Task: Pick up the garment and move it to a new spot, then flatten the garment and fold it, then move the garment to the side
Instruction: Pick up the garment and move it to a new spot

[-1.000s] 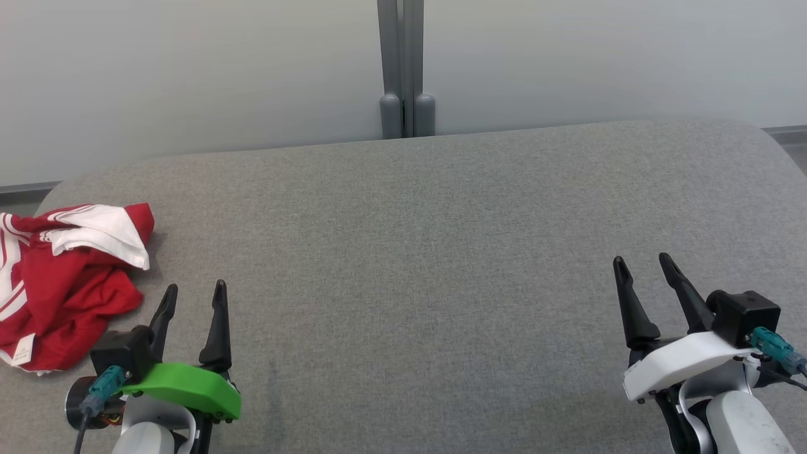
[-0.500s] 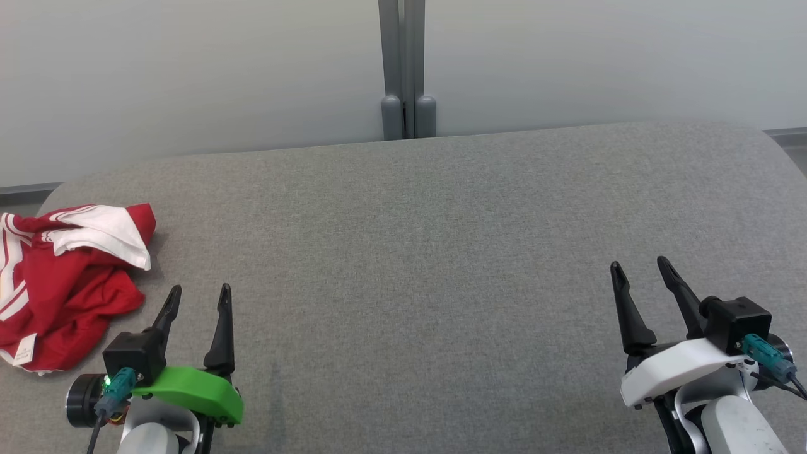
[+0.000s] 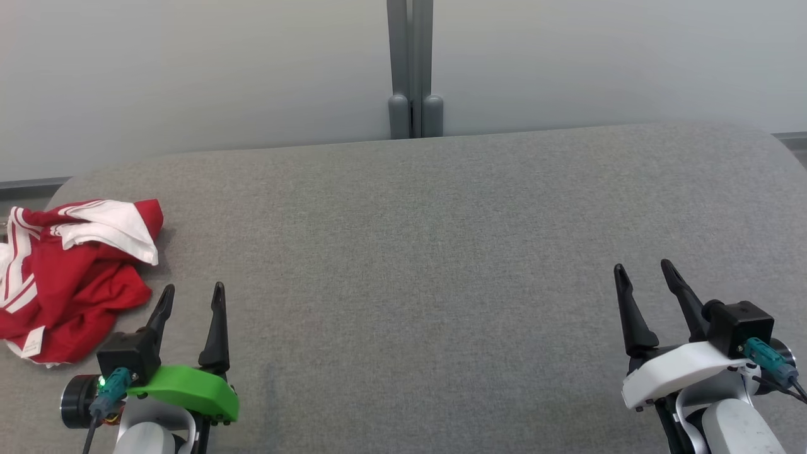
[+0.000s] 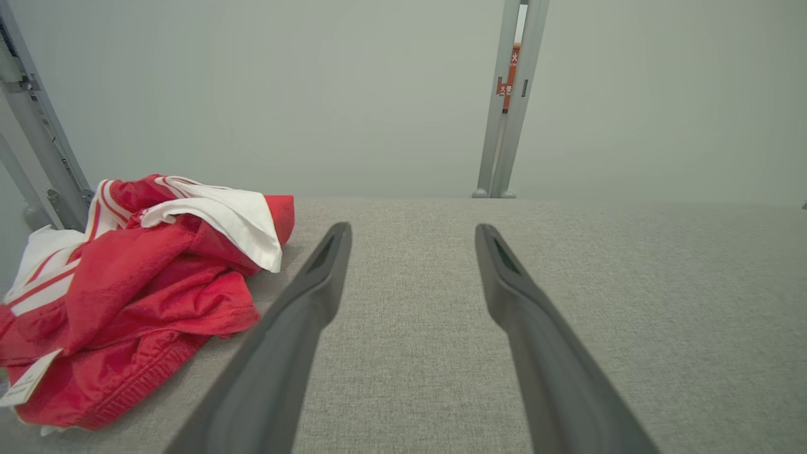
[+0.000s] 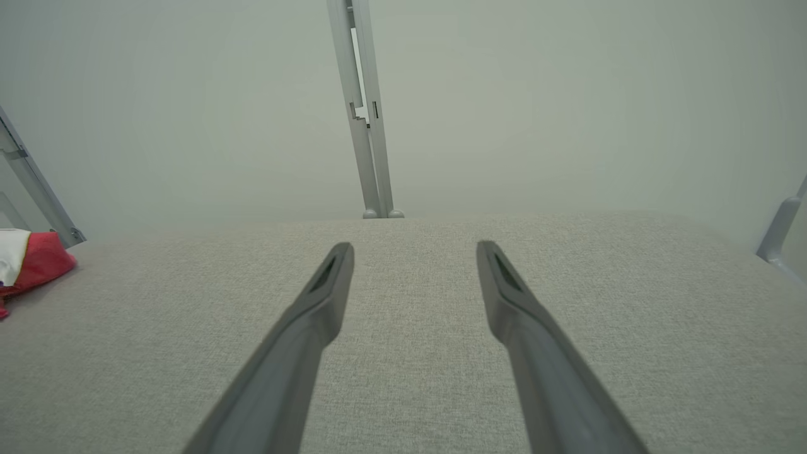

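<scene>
Grey woven cloth covers the broad table (image 3: 403,252), with a pale wall (image 3: 189,75) behind it. On the left gripper (image 3: 193,288) the jaws stand wide apart with nothing between them, pointing toward twelve o'clock over bare cloth. The right gripper (image 3: 643,265) is likewise spread and empty, well apart at the table's four o'clock. Outward from the left jaws, at about ten o'clock in the head view, the garment (image 3: 69,277) lies crumpled near the table's nine o'clock edge. It is red, with white stripes and a white panel (a tag (image 3: 31,342) shows at its near hem). Picking it up seems to be the step in hand. It would go best by swinging the left arm toward ten o'clock and lowering over the thick red bunch rather than the loose white flap. Pinching several layers there should let the heap lift whole.
</scene>
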`<state>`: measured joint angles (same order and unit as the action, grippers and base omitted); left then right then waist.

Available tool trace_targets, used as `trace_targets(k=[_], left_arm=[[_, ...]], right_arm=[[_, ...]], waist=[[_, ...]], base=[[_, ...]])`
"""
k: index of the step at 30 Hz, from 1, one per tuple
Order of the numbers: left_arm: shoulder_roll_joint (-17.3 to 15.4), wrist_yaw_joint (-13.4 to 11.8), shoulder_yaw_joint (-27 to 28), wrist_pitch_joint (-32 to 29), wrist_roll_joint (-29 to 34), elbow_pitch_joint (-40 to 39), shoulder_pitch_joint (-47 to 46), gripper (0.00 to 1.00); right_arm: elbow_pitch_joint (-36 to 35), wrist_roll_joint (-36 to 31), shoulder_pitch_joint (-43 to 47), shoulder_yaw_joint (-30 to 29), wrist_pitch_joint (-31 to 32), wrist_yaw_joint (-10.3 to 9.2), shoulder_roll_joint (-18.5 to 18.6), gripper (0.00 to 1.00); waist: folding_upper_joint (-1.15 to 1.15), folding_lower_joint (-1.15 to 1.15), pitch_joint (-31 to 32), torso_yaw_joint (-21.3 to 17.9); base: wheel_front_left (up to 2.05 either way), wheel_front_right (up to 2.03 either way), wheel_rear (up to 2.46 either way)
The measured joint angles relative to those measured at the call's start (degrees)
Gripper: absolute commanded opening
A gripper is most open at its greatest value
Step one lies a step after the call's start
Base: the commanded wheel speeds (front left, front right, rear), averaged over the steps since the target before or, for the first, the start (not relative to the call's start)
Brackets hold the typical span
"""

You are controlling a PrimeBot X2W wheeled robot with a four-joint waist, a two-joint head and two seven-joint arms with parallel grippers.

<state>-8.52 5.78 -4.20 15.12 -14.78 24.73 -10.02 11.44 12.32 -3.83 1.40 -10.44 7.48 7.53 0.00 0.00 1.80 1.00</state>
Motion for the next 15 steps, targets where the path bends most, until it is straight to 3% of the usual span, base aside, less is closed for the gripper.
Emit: trace_targets(k=[15], left_arm=[[-0.63, -1.77, 3.03, 0.01, -1.11, -0.8, -0.28, 1.0]], right_arm=[[-1.77, 0.59, -0.52, 2.16, 0.22, 0.0, 0.01, 1.0]], waist=[[0.0, 0.0, -1.01, 8.78]], base=[[0.0, 0.0, 0.0]])
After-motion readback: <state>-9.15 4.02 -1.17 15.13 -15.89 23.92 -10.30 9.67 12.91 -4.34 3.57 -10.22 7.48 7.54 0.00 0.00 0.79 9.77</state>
